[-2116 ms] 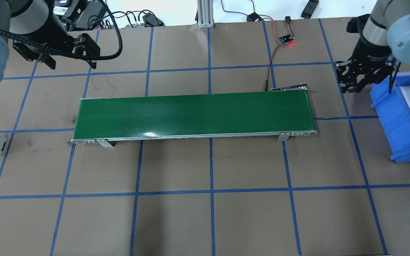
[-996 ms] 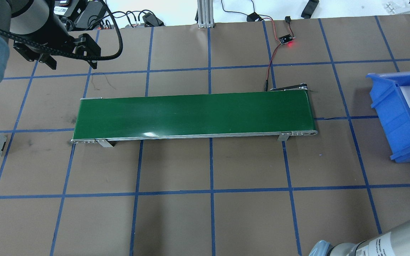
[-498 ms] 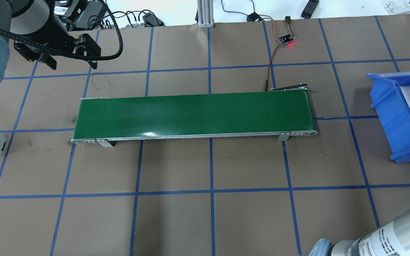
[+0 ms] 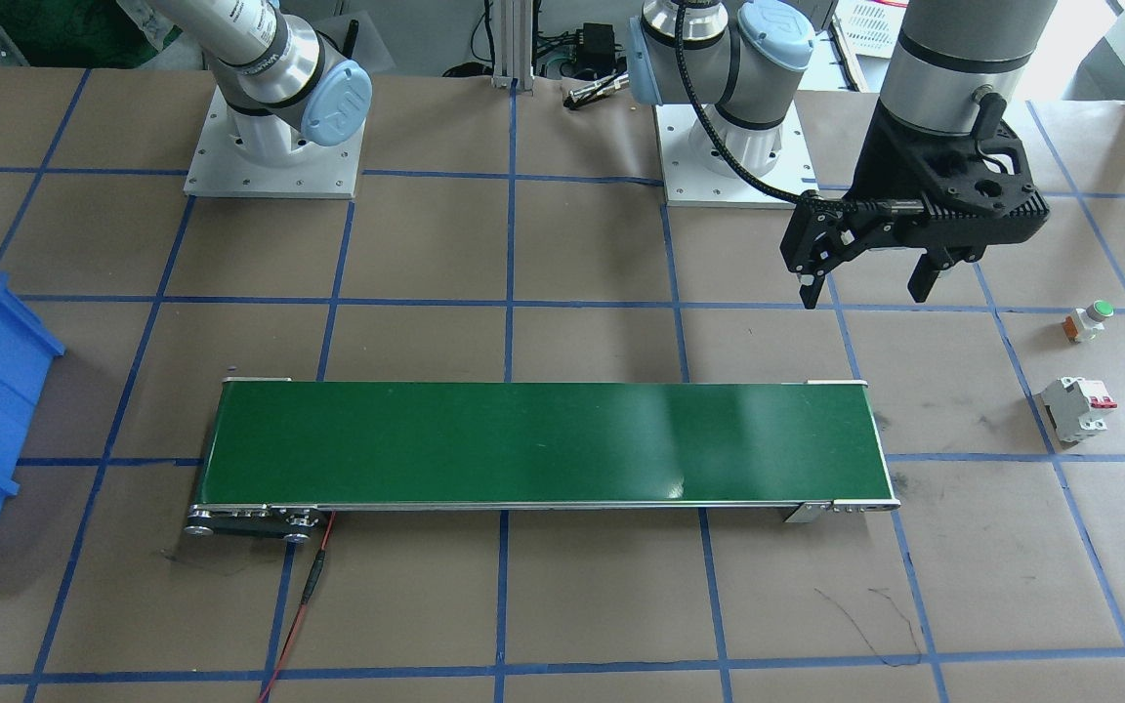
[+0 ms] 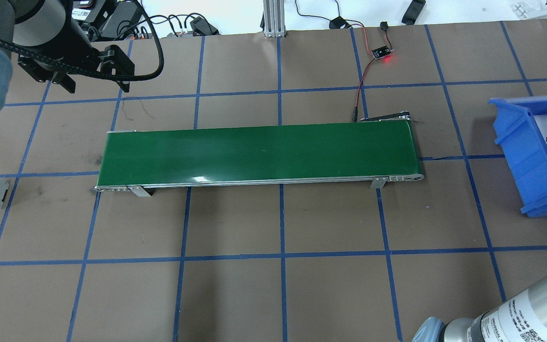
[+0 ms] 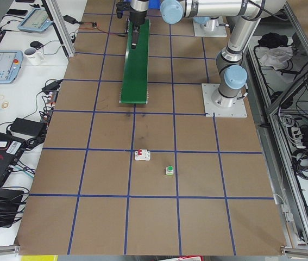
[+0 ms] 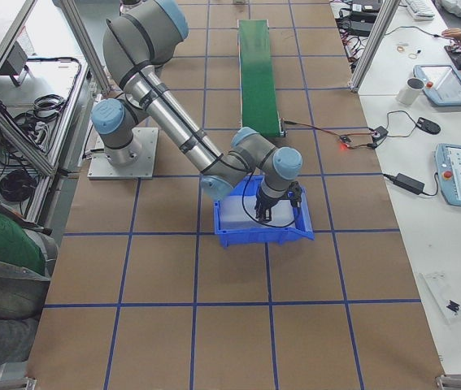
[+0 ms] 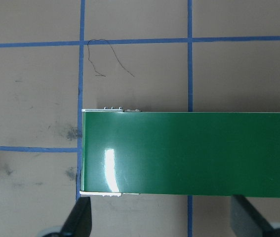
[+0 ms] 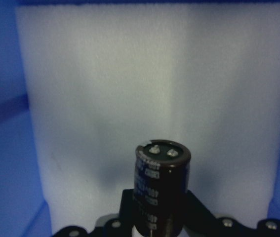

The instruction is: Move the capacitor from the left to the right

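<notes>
**Item 1: capacitor** (image 9: pixel 160 190). Black cylinder with two metal terminals facing the wrist camera. It is clamped in the right gripper (image 7: pixel 277 210) over the white foam liner (image 9: pixel 130 89) of the blue bin (image 7: pixel 264 236). I cannot tell whether it touches the foam.

**Item 2: left gripper** (image 4: pixel 865 291). Jaws wide apart and holding nothing. It hangs above the table near one end of the conveyor belt (image 4: pixel 543 444).

**Hazards, as I judge them.**
- If let go from a height, the cylinder may bounce, topple on the foam and roll to a wall.
- An uneven opening could drag it sideways.
- Lowering too far would press it into the liner.
- The claw could clip the bin's wall when it lifts away.

**Surface.** Brown table (image 4: pixel 572 605) gridded in blue tape. A circuit breaker (image 4: pixel 1075 408) and a green push button (image 4: pixel 1090 318) lie well apart from the bin, on the left arm's side. A small board with a red light (image 5: pixel 381 53) is wired to the belt.

**Room.** Side desks with tablets, a mug (image 7: pixel 413 91) and cables, plus aluminium frame posts.
</notes>
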Controlling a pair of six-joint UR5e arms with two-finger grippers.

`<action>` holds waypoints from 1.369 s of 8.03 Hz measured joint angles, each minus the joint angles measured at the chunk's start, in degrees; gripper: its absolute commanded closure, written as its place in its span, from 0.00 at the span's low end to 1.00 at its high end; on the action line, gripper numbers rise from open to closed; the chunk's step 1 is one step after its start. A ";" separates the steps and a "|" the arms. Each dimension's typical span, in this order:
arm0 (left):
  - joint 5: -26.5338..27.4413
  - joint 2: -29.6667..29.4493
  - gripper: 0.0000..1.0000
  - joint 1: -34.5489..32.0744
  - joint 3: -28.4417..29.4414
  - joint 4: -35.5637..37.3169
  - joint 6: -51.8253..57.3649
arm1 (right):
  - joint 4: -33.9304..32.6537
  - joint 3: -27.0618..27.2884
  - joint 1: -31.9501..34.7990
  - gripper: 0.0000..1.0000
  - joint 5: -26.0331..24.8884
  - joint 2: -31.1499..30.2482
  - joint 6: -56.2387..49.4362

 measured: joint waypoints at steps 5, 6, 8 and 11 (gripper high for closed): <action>0.02 -0.04 0.00 0.00 -0.04 0.00 0.08 | -4.63 0.35 -0.15 0.00 6.26 -0.87 0.15; 0.03 -0.05 0.00 0.00 -0.04 0.00 0.08 | -3.16 0.33 -0.16 0.00 6.02 -2.27 0.39; -0.02 -0.05 0.00 0.00 -0.01 0.00 0.09 | 4.44 -0.18 -0.17 0.00 5.79 -6.15 0.41; 0.03 -0.03 0.00 0.00 -0.02 0.00 0.09 | 9.55 -0.83 -0.21 0.00 3.62 -11.32 0.42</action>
